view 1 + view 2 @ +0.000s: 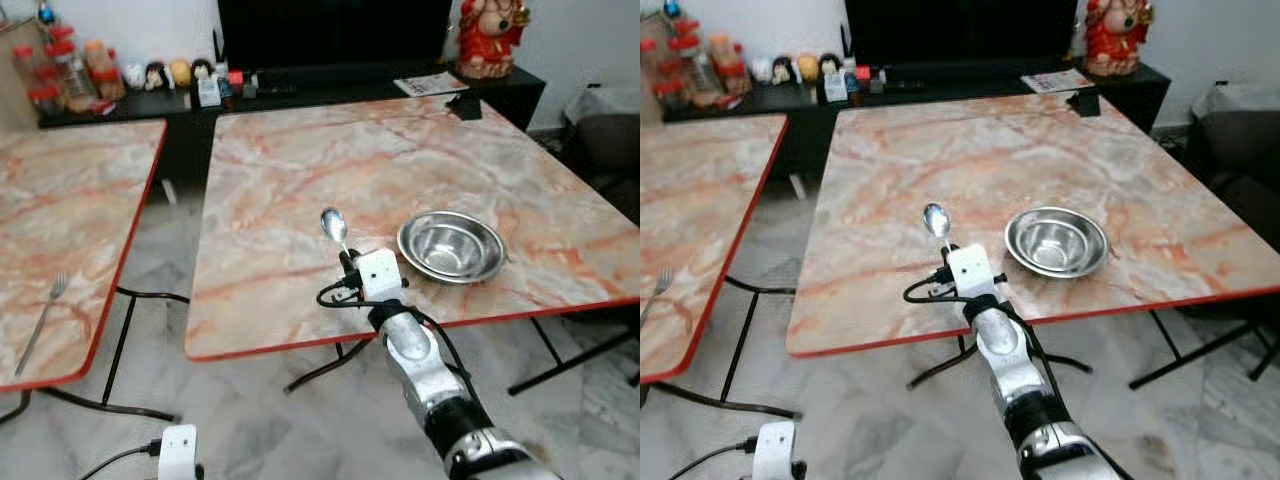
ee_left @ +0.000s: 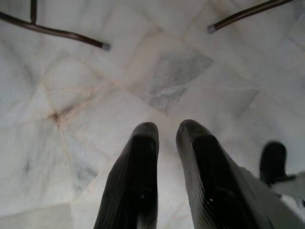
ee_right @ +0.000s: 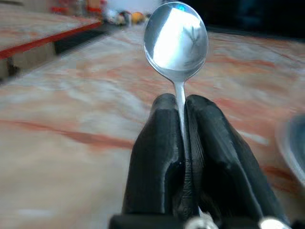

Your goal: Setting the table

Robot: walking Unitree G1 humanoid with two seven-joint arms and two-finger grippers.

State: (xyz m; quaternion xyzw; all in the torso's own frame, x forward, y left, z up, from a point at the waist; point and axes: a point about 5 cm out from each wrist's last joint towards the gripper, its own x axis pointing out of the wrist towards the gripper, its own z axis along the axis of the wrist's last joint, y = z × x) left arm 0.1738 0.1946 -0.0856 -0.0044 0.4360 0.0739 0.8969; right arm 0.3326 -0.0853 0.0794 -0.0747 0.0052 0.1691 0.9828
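The right gripper (image 3: 182, 102) pinches the spoon (image 1: 333, 226) over the table (image 1: 300, 180); I'd lower it flat, left of the bowl (image 1: 451, 246), not touching.

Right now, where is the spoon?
The spoon is held in the right gripper above the near part of the marble table, just left of the steel bowl.

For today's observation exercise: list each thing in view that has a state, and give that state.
spoon: clamped in right gripper, bowl end out, over table
steel bowl: upright, empty, on table
fork: lying flat on the left table
left gripper: slightly open, empty, over floor
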